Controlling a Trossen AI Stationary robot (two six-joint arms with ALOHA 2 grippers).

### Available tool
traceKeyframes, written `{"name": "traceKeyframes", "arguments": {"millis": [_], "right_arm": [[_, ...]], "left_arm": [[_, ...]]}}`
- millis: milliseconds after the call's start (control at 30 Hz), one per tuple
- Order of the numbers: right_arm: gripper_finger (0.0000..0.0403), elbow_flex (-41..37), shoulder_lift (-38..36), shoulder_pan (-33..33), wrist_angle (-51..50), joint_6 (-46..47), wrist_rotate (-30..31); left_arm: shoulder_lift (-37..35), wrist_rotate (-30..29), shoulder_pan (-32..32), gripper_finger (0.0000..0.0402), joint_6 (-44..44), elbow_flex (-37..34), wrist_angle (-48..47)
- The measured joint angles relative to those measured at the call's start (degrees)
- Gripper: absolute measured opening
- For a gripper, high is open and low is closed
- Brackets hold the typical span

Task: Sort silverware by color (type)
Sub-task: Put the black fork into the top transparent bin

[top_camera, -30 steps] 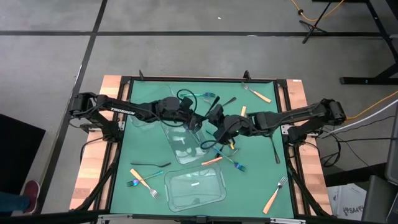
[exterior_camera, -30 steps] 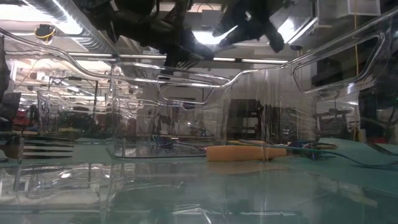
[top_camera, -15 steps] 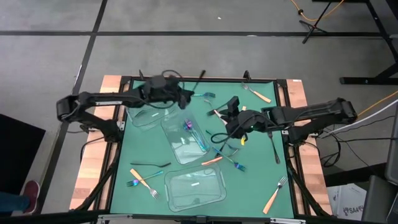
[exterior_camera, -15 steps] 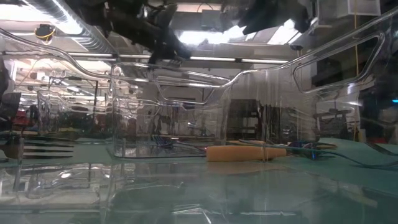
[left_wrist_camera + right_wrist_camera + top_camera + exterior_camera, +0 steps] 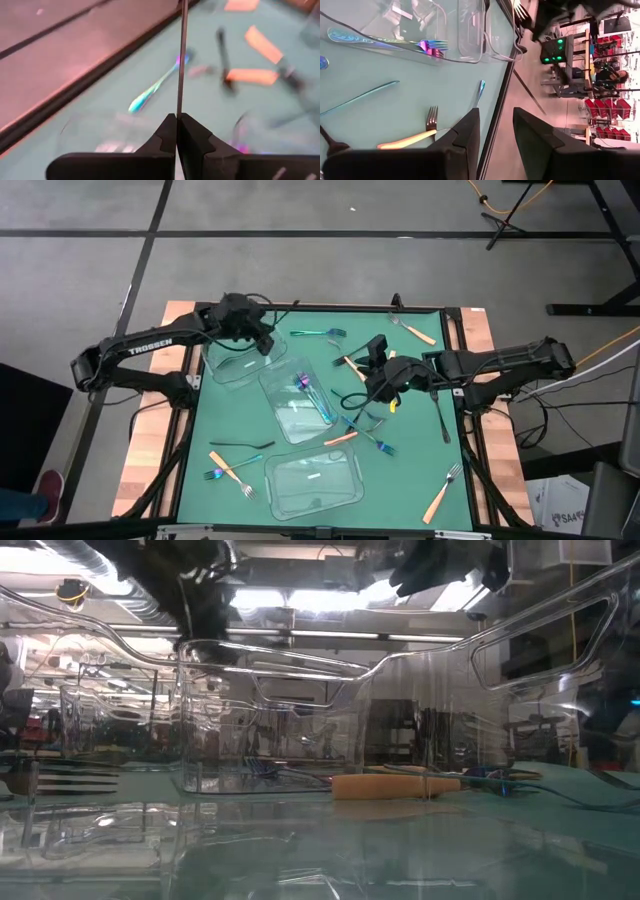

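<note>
My left gripper (image 5: 263,337) hovers over the far-left clear container (image 5: 232,366), shut on a slim black utensil (image 5: 284,316). My right gripper (image 5: 371,372) is open and stands above the table right of the middle container (image 5: 300,408), touching nothing. Iridescent pieces (image 5: 312,395) lie inside that middle container. Around it on the green mat lie an iridescent fork (image 5: 318,333), orange-handled forks (image 5: 415,331) (image 5: 440,497) and black pieces (image 5: 241,445) (image 5: 443,418). The right wrist view shows an iridescent fork (image 5: 385,43) and an orange-handled fork (image 5: 412,136) below its fingers. My left gripper pinches the black utensil at one end (image 5: 178,111) between its two shut fingers. The thin shaft (image 5: 182,55) runs straight on beyond the fingertips, along them. It is lifted clear of the table and points toward the far edge.
A third clear container (image 5: 314,482) sits near the table's near edge. More mixed pieces (image 5: 230,468) lie at the near left, and several (image 5: 365,435) lie below the right gripper. Wooden side boards (image 5: 143,470) and a black frame border the mat.
My left gripper has travelled from over the middle container toward the far-left corner, carrying the black utensil lifted clear, and now hangs over the far-left container. My right gripper drew back a little toward the far right, then stayed still.
</note>
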Motion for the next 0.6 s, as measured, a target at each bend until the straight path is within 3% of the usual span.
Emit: {"name": "traceKeyframes", "arguments": {"millis": [200, 600], "right_arm": [[0.0115, 0.00, 0.00, 0.00, 0.03, 0.00, 0.02], [0.0115, 0.00, 0.00, 0.00, 0.05, 0.00, -0.02]], "left_arm": [[-0.01, -3.77, 0.14, 0.0002, 3.31, 0.00, -11.26], [-0.01, -6.87, 0.11, 0.0002, 3.07, 0.00, -20.85]]}}
